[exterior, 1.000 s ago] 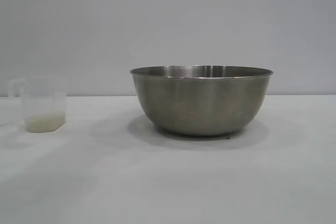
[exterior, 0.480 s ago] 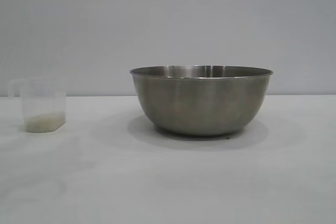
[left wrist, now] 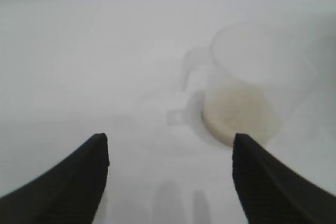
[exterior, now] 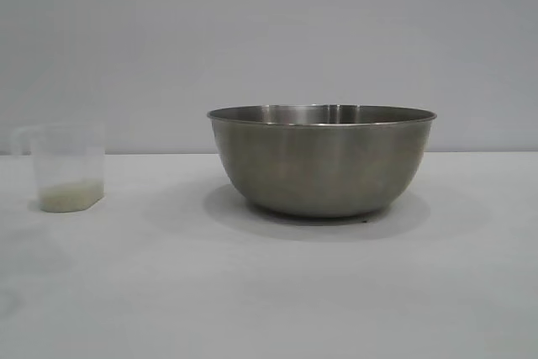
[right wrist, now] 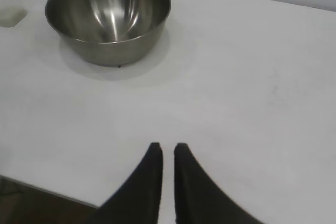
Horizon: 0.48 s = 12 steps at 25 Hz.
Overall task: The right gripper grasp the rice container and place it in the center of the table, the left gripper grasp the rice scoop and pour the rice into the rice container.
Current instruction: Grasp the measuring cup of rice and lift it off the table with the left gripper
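left black claw (left wrist: 169, 153) spread apart, small frosted plastic rice scoop (left wrist: 251, 94) just ahead; right black claw (right wrist: 168, 153) pressed together, big steel rice container (right wrist: 107, 15) well ahead on white desk (right wrist: 252, 77)

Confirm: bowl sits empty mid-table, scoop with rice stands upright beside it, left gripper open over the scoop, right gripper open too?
One error: the right gripper is shut, not open. The right wrist view shows its fingers nearly touching, back from the bowl. The rest holds: the bowl is empty, the scoop stands upright with rice in it, and the left gripper is open near the scoop.
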Each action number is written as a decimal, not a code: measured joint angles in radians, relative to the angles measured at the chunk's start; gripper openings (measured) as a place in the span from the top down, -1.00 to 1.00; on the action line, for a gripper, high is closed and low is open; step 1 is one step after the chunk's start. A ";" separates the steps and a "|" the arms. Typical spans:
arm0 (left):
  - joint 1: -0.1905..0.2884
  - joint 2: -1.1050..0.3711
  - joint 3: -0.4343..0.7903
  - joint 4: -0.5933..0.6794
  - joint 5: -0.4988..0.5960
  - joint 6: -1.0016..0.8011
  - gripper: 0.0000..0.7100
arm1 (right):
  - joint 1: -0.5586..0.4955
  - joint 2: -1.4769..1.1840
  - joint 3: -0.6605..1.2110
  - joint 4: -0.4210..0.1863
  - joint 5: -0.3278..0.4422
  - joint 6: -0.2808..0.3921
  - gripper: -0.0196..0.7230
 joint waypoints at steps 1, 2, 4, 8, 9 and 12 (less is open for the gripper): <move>0.000 0.005 -0.012 -0.002 0.000 0.000 -0.25 | 0.000 0.000 0.000 0.000 0.000 0.000 0.95; 0.000 0.012 -0.023 -0.004 0.000 0.000 -0.25 | 0.000 0.000 0.000 0.000 0.000 0.000 0.95; 0.000 0.024 -0.043 -0.009 -0.002 0.000 -0.25 | 0.000 0.000 0.000 0.000 0.000 0.000 0.95; 0.000 0.060 -0.071 0.006 -0.004 0.001 -0.25 | 0.000 0.000 0.000 0.000 0.000 0.000 0.95; 0.000 0.070 -0.078 0.015 -0.004 0.001 -0.25 | 0.000 0.000 0.000 0.000 0.000 0.000 0.95; 0.000 0.093 -0.091 0.041 -0.006 0.002 -0.25 | 0.000 0.000 0.000 0.000 0.000 0.000 0.95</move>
